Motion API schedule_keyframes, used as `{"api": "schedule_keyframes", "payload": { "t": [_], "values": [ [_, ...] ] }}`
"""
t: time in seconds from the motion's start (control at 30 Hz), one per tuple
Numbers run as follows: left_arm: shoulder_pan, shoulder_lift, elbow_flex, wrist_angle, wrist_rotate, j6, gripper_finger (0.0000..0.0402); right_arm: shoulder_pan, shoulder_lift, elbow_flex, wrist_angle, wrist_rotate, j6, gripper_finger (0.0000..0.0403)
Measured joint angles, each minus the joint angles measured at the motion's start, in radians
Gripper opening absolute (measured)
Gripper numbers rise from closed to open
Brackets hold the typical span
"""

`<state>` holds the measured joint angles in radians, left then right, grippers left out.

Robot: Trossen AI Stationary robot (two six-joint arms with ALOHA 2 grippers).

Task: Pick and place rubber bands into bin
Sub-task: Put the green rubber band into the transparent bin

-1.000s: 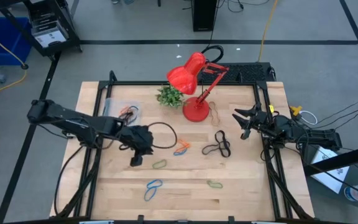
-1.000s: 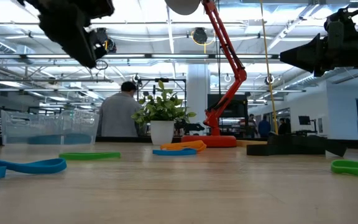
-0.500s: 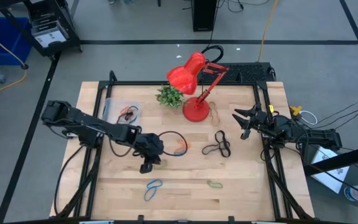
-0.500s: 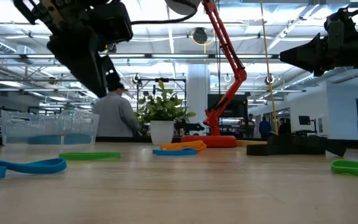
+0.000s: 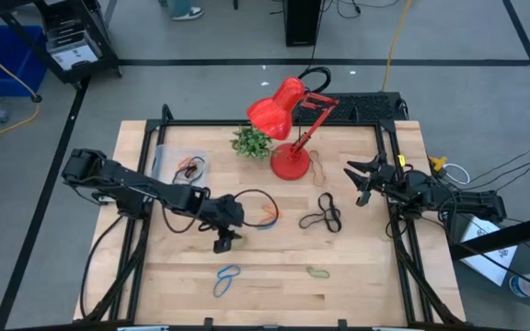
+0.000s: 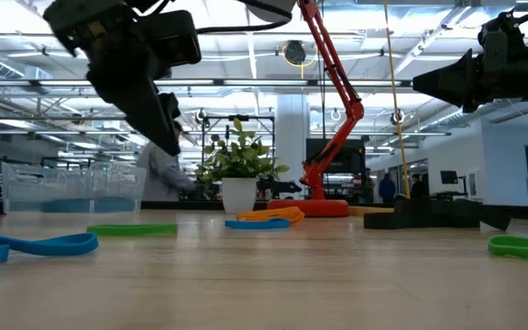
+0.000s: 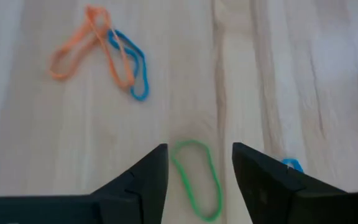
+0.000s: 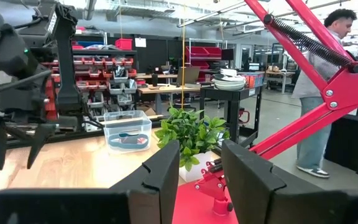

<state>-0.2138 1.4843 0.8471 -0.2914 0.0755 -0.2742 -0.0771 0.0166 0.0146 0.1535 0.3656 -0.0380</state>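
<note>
My left gripper is open and hovers above the table over a green rubber band. The band lies flat between the two fingers in the left wrist view and also shows in the low view. Orange and blue bands lie just beyond it, black bands to the right, and a blue band and another green one nearer the front edge. The clear bin stands at the far left with a few bands in it. My right gripper waits open at the right edge.
A red desk lamp and a small potted plant stand at the table's far middle. A black cable loops from my left arm. A person stands in the room beyond the table.
My left gripper has gone toward the table's right and near edges and come down lower, from beside the bin side to above the green band. Its fingers have opened wider. No band has moved.
</note>
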Motion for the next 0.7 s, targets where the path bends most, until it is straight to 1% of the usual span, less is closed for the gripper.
{"api": "schedule_keyframes", "payload": {
  "t": [0.1,0.23,0.33,0.5,0.7],
  "values": [
    [-0.031,0.003,0.0,-0.012,-0.028,-0.007,0.0175,0.0,0.0,0.0,0.0,0.0,0.0,0.0114],
    [-0.074,0.009,0.0,-0.027,-0.104,-0.024,0.0157,0.0,0.0,0.0,0.0,0.0,0.0,0.0114],
    [-0.102,0.008,0.0,-0.026,-0.141,-0.028,0.0146,0.0,0.0,0.0,0.0,0.0,0.0,0.0114],
    [-0.126,0.009,0.0,-0.027,-0.218,-0.028,0.0132,0.0,0.0,0.0,-0.001,0.0,0.0,0.0114],
    [-0.136,0.009,0.0,-0.028,-0.265,-0.077,0.0127,0.0,0.0,0.0,-0.001,0.0,0.0,0.0114]
  ]
}}
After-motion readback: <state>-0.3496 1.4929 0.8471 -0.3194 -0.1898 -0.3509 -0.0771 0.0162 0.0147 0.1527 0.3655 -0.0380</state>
